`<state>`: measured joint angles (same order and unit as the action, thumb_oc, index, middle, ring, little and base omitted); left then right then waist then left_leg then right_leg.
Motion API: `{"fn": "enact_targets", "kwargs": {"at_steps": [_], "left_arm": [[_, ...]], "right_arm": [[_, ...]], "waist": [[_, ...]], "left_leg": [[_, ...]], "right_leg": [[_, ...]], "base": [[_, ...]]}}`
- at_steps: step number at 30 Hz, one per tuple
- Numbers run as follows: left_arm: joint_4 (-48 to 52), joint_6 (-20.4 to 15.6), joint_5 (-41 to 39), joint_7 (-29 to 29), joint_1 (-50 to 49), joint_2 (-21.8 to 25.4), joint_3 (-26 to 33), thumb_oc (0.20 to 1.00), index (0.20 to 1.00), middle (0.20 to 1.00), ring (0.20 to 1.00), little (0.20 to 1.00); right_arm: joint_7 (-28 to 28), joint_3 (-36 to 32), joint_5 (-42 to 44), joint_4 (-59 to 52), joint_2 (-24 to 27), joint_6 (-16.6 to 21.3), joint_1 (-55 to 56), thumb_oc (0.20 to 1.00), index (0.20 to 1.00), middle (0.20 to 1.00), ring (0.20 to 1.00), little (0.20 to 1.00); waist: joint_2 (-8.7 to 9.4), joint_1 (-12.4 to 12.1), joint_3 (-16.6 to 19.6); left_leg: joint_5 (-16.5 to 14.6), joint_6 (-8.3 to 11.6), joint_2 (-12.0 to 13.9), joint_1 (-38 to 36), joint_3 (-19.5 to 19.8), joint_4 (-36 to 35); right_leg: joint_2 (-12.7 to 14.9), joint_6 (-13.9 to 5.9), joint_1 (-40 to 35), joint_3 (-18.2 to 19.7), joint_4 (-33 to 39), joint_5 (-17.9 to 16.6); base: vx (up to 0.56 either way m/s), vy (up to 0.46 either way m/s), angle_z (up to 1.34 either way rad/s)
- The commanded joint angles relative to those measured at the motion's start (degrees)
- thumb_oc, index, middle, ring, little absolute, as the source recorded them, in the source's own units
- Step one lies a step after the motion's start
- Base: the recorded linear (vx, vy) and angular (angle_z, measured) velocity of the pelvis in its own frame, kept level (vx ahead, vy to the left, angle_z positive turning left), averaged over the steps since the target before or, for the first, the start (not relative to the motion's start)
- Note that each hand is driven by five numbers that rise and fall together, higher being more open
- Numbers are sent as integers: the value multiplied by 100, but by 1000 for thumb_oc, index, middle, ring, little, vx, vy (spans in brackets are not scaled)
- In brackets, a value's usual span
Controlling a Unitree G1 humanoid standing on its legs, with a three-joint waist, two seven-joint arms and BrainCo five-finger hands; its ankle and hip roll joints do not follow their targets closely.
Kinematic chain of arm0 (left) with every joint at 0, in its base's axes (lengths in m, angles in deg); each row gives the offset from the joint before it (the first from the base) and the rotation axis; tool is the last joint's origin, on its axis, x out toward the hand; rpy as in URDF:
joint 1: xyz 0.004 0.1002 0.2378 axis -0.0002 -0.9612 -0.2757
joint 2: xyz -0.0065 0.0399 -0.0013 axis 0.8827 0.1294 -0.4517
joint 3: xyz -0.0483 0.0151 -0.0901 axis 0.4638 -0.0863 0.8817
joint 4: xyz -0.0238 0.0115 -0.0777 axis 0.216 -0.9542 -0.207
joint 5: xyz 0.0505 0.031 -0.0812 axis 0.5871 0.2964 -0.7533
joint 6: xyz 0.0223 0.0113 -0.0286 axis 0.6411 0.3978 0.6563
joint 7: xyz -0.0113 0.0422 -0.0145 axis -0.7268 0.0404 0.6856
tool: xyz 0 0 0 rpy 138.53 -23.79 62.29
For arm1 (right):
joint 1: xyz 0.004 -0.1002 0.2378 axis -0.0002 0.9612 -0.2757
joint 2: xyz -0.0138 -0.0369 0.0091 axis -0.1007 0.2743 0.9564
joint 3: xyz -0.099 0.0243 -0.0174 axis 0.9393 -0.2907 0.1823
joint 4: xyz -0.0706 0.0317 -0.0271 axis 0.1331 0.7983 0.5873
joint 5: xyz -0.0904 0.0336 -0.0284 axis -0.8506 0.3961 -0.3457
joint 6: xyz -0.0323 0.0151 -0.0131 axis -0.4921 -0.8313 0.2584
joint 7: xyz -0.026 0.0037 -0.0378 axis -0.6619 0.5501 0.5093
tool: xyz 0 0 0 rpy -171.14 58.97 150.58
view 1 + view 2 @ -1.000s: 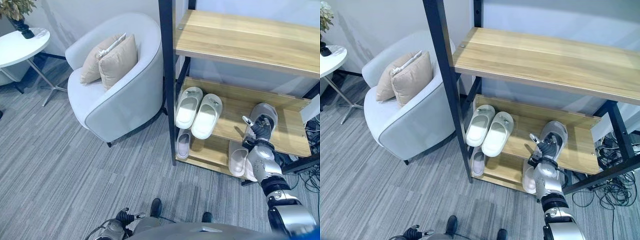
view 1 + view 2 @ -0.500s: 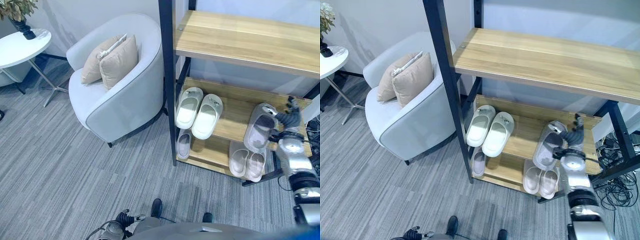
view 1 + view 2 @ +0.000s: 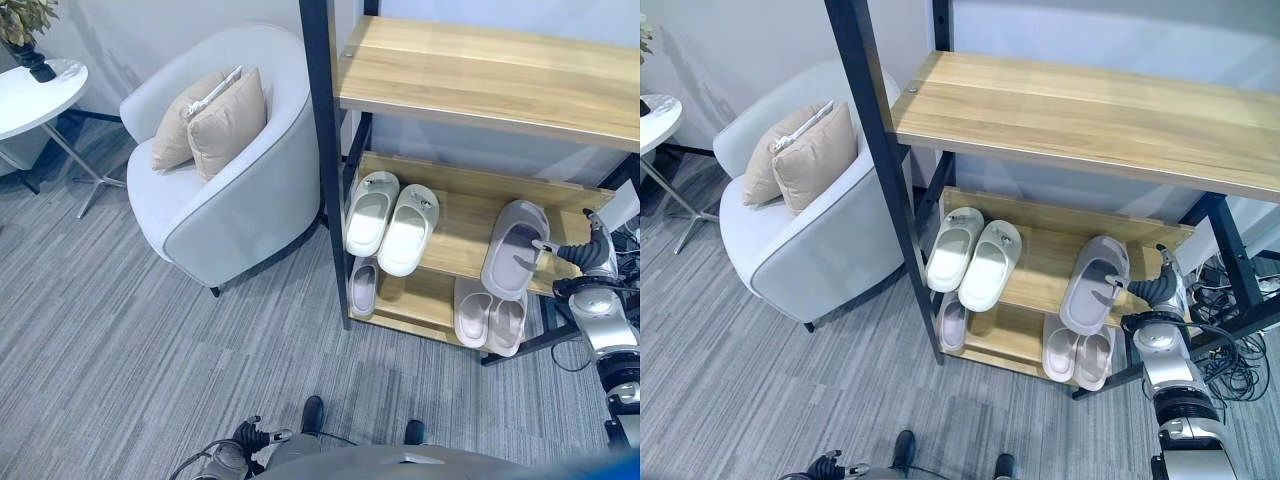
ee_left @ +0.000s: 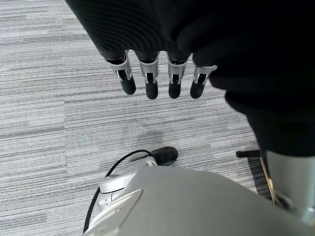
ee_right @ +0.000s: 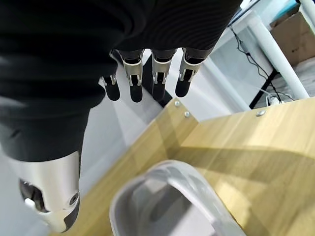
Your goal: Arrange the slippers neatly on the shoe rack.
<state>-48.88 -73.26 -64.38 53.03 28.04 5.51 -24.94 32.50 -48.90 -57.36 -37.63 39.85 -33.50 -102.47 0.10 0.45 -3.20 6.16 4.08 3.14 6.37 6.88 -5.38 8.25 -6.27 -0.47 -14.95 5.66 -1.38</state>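
**Grey slipper released on the middle shelf**

The grey slipper point(image 3: 514, 247) is seen lying on the middle shelf point(image 3: 462, 226) of the shoe rack point(image 3: 320, 150), toe toward the back, its heel slightly over the front edge. Half a second earlier it lay on the shelf, the open right hand beside it; a second earlier the hand covered it over the shelf. Now the right hand point(image 3: 1164, 291) is drawn back just beside the slipper's right side — a fingertip may be touching the strap, contact cannot be confirmed. In the right wrist view its fingers point(image 5: 132, 81) are straight and apart, nothing gripped.

The white pair point(image 3: 392, 213) is noted at the left of the same shelf, well apart from the grey slipper. On the bottom shelf a pale pair point(image 3: 489, 313) and a single pale slipper point(image 3: 363, 286) are set.

The left hand point(image 4: 160, 78) hangs low over the carpet, fingers straight, idle.

Judgement — placement of this slipper looks done; its mate is not identified, so the task is likely unfinished.
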Motion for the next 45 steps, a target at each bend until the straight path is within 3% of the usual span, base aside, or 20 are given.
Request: {"fn": "enact_targets", "kwargs": {"at_steps": [1,6,20,45], "left_arm": [[-589,-4,-68,71,270,8,-159,1000,1000,1000,1000,1000],[-603,14,-181,84,253,7,-179,1000,1000,1000,1000,1000],[-523,-4,-223,79,297,106,-275,1000,1000,1000,1000,1000],[-568,19,-236,126,327,90,-233,1000,1000,1000,1000,1000]], "right_arm": [[11,17,15,-23,166,101,-275,1000,1000,1000,1000,1000],[-12,48,332,379,-24,79,-402,1000,1000,1000,1000,1000],[-172,486,128,1498,104,-106,-855,1000,1000,1000,1000,1000],[-127,554,-499,1218,384,-419,-976,1000,1000,1000,1000,1000]], "waist": [[201,-138,7],[193,-139,-7],[211,-192,-37],[173,-146,-51]], "left_leg": [[-757,-32,-65,-253,-98,38],[-757,-48,-79,-246,-105,38],[-728,-31,-92,-185,-44,38],[-699,-30,-121,-104,-47,38]], "right_leg": [[155,-241,-208,-55,-66,226],[157,-240,-186,-32,-66,212],[148,-241,-182,-104,-66,212],[174,-256,-132,-125,-66,164]], "base": [[0,0,0],[0,0,0],[0,0,0],[0,-1,0]]}}
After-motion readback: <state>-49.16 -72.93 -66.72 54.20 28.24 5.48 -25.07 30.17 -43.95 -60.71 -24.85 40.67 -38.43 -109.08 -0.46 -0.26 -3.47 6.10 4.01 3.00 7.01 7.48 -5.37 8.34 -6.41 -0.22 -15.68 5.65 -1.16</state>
